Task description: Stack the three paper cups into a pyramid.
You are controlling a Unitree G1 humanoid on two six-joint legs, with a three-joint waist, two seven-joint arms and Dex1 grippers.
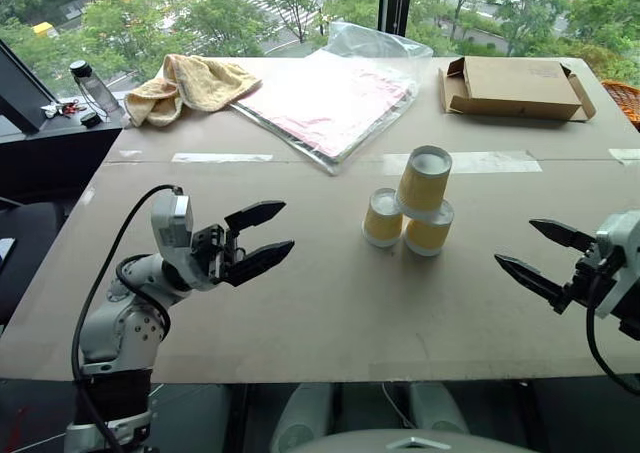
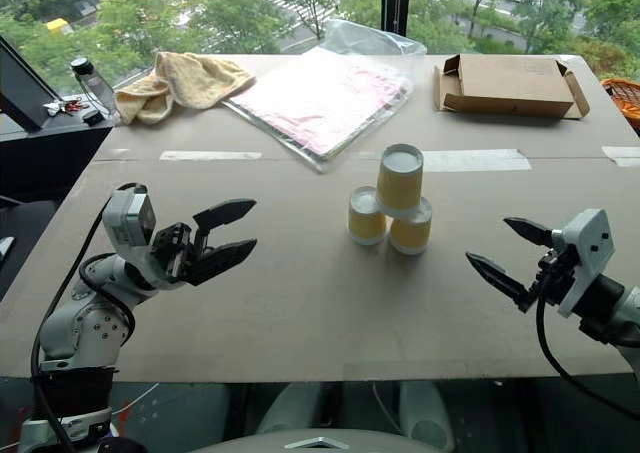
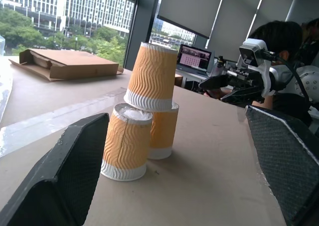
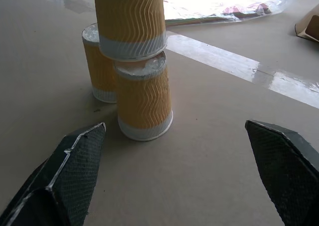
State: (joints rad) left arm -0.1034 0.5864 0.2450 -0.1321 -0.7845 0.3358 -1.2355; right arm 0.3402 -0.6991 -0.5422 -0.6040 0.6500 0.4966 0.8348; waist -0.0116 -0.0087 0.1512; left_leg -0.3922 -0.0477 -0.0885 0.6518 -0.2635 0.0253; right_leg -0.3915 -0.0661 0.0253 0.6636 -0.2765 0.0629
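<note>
Cups stand in a small pyramid near the middle of the brown surface (image 1: 300,313) in my head views: two base cups, the left base cup (image 1: 382,218) and the right base cup (image 1: 429,229), touching side by side upside down, with the top cup (image 1: 424,179) resting across both. My left claw (image 1: 263,238) hangs well to their left, fingers spread wide and holding nothing. My right claw (image 1: 535,252) hangs well to their right, equally wide and empty. Behind the stack lie a plastic bag (image 1: 330,98), a towel (image 1: 195,83) and a flat cardboard box (image 1: 515,88).

From my left wrist, the stack sits ahead between my two parted fingers (image 3: 65,171), apart from them; the right claw shows beyond it.

From my right wrist, the right base cup is nearest, between my parted fingers (image 4: 65,176); the top cup seems slightly off-centre, though I cannot be sure.
</note>
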